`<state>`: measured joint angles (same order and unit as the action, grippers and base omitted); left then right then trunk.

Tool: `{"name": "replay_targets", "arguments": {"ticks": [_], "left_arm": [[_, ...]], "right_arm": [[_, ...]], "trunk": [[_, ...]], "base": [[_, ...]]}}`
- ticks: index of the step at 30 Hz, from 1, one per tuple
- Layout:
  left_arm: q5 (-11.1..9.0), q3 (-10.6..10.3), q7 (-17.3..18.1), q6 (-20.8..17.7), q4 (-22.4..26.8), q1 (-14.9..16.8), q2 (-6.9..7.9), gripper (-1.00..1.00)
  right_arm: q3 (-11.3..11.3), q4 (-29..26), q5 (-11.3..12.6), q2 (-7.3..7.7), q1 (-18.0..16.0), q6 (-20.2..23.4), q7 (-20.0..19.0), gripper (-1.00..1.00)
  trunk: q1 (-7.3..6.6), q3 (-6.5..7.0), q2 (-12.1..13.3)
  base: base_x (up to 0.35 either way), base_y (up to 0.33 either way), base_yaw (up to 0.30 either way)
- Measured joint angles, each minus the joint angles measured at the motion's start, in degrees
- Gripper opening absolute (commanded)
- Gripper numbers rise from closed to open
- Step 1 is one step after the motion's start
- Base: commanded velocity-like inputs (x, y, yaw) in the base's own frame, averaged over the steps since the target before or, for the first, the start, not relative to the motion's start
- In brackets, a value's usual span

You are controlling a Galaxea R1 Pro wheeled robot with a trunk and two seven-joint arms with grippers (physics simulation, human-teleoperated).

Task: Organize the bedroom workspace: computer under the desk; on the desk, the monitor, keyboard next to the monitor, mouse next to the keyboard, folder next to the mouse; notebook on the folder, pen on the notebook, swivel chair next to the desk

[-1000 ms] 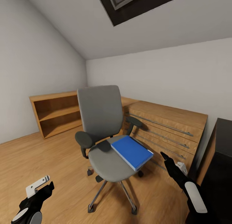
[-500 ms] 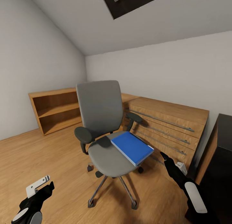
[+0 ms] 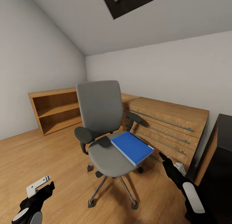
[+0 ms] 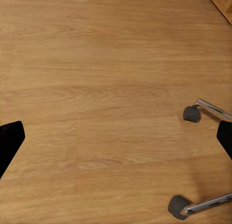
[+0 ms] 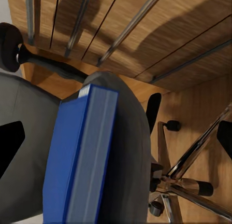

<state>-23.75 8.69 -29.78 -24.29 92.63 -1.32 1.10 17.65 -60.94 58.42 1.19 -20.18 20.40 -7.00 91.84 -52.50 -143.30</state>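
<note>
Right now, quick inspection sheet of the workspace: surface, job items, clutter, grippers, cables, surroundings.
Surface: wooden floor; dark edge of the desk at the right of the head view, its top not in view.
Job's things: blue folder lies flat on the seat of the swivel chair, overhanging the seat's edge toward the drawer chest.
Clutter: nothing seen.
Grippers: left gripper low over bare floor, open, holding nothing; right gripper open, near the folder's corner, not touching it.
Cables: nothing seen.
Surroundings: light wooden drawer chest behind the chair, open wooden shelf along the wall, grey walls, skylight in the sloped ceiling.
</note>
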Motion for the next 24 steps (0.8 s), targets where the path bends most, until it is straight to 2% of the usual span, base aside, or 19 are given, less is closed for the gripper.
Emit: {"name": "replay_targets", "arguments": {"ticks": [4, 5, 8, 24], "left_arm": [[0.01, -0.67, 0.06, 0.13, 0.0, 0.0, -0.04, 1.0], [0.02, -1.61, 0.07, 0.28, 0.0, 0.0, -0.02, 1.0], [0.08, -2.63, 0.05, 0.17, 0.0, 0.0, 0.07, 1.0], [0.09, -2.86, 0.02, 0.12, 0.0, 0.0, 0.19, 1.0]], "right_arm": [[-0.02, 0.8, 0.01, -0.2, -0.01, -0.02, 0.0, 1.0], [-0.03, 1.02, 0.01, -0.24, -0.01, -0.02, 0.0, 1.0], [-0.03, 1.3, 0.05, -0.28, 0.0, -0.03, 0.0, 1.0], [-0.04, 2.48, 0.08, -0.29, -0.09, -0.03, 0.0, 1.0]], "trunk": [[-0.02, 0.0, 0.0], [-0.03, 0.0, 0.0], [-0.01, 0.0, 0.0], [-0.01, 0.0, 0.0]], "base": [[0.143, 0.0, 0.0], [0.228, 0.0, 0.0], [0.081, 0.0, 0.0], [0.105, 0.04, 0.0]]}}
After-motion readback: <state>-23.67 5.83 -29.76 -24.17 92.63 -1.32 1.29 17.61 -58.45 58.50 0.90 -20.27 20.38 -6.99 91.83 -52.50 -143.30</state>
